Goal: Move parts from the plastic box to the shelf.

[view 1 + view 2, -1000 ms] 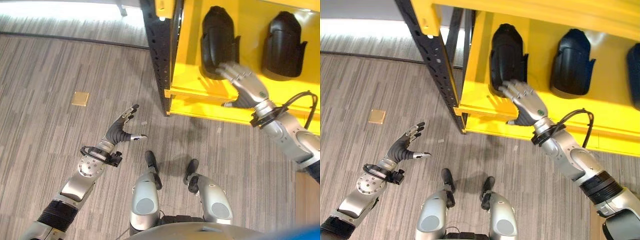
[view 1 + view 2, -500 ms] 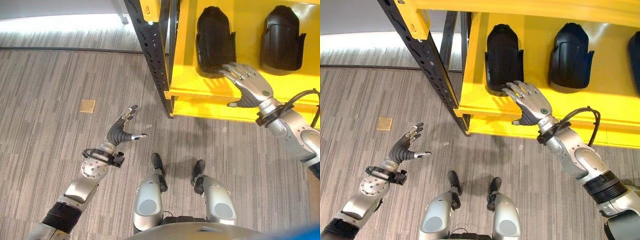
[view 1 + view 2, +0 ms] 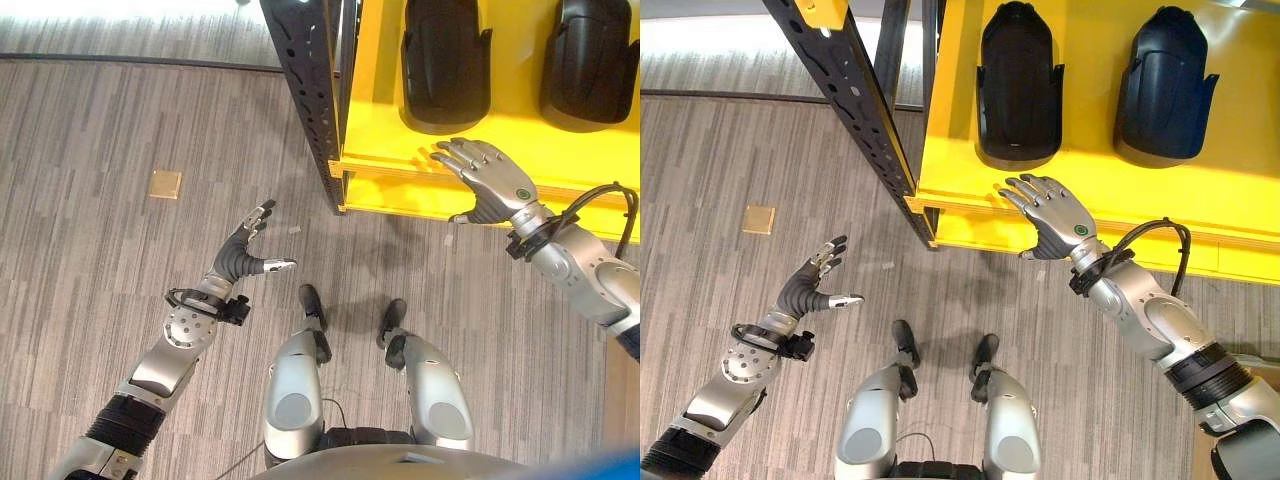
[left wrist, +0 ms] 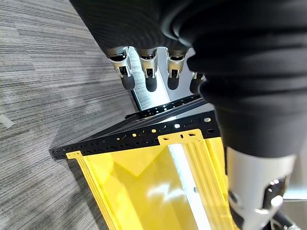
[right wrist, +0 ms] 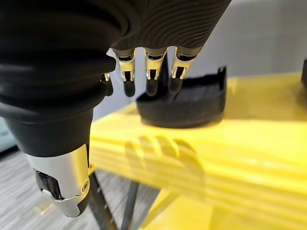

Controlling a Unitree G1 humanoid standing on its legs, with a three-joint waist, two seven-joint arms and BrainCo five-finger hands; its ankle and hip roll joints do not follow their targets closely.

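The right hand (image 3: 1060,216) sits right of centre in the right eye view, its fingers spread and nearly straight, holding nothing; the fingertips hover over the front edge of the yellow shelf (image 3: 1240,215), just short of the nearer black part (image 3: 1018,85). In the right wrist view the fingers (image 5: 152,79) hang relaxed with a gap between them and that part (image 5: 189,103), and their shadow falls on the yellow board beneath. A second black part (image 3: 1167,85) stands on the same shelf board toward the upper right, well apart from the hand, both parts resting on the yellow surface. The left hand (image 3: 247,250) floats over the grey striped carpet (image 3: 100,150) at centre left, fingers loosely extended and thumb stuck out sideways, empty and touching nothing. A black perforated upright (image 3: 845,95) runs diagonally along the shelf's left side. A small tan square (image 3: 165,184) lies on the carpet at the left. No readable writing or label appears on the parts or shelf.
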